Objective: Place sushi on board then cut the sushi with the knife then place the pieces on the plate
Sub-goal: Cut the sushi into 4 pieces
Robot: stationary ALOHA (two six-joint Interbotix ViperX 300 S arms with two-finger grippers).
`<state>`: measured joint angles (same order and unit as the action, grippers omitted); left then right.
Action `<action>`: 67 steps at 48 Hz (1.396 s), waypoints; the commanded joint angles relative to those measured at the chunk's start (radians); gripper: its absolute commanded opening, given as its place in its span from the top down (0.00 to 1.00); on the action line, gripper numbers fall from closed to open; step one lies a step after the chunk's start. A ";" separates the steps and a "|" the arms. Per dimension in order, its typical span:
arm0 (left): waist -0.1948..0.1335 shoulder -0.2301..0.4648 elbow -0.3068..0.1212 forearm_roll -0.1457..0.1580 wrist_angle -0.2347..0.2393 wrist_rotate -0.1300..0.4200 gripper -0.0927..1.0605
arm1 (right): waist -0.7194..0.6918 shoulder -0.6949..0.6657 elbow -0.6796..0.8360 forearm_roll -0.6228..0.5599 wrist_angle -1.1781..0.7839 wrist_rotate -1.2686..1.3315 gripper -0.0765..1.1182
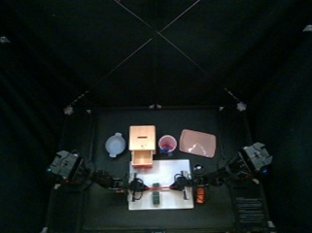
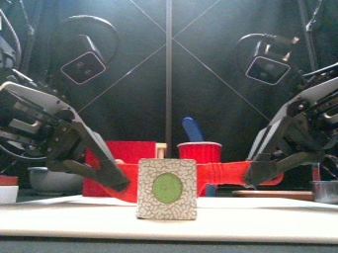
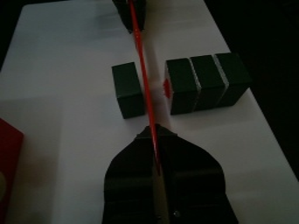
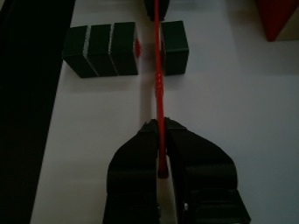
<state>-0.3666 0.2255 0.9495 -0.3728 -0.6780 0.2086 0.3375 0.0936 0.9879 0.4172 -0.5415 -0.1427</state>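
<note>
Though left claw [image 3: 153, 133] and right claw [image 4: 158, 125] clamp the red knife [image 3: 142, 77], sushi pieces [image 3: 205, 82] hide its edge.

Sushi block [image 2: 168, 190] upright at ctr on board [image 2: 79, 222], green oval face twd cam. L gripper [image 2: 122, 181] and R gripper [image 2: 251, 176] sit low on either side of it, w/ what looks like the red knife [image 2: 222, 175] running level btwn them just behind the block. Bkgd: red drawer front [image 2: 126, 153], red cup [image 2: 201, 151] w/ blue knife [image 2: 192, 128] sticking up, bowl [image 2: 50, 180] far L behind the L arm.
</note>
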 commanded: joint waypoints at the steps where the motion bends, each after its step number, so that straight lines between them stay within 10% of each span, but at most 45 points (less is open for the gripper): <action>1: 0.017 -0.041 0.002 0.000 0.003 0.041 0.64 | -0.038 -0.051 0.000 -0.044 0.015 -0.002 0.64; 26: 0.037 -0.138 0.012 -0.179 0.005 0.275 0.64 | -0.138 -0.193 -0.014 -0.222 0.124 0.005 0.64; 50: -0.106 -0.187 -0.035 -0.153 0.006 0.278 0.64 | 0.043 -0.244 -0.092 -0.156 0.247 0.014 0.64; 67: -0.110 -0.100 -0.072 -0.170 0.006 0.279 0.64 | 0.071 -0.153 -0.101 -0.098 0.253 0.014 0.64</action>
<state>-0.4801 0.1243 0.9020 -0.5461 -0.6657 0.4832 0.3927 -0.0506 0.9097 0.3145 -0.2838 -0.1243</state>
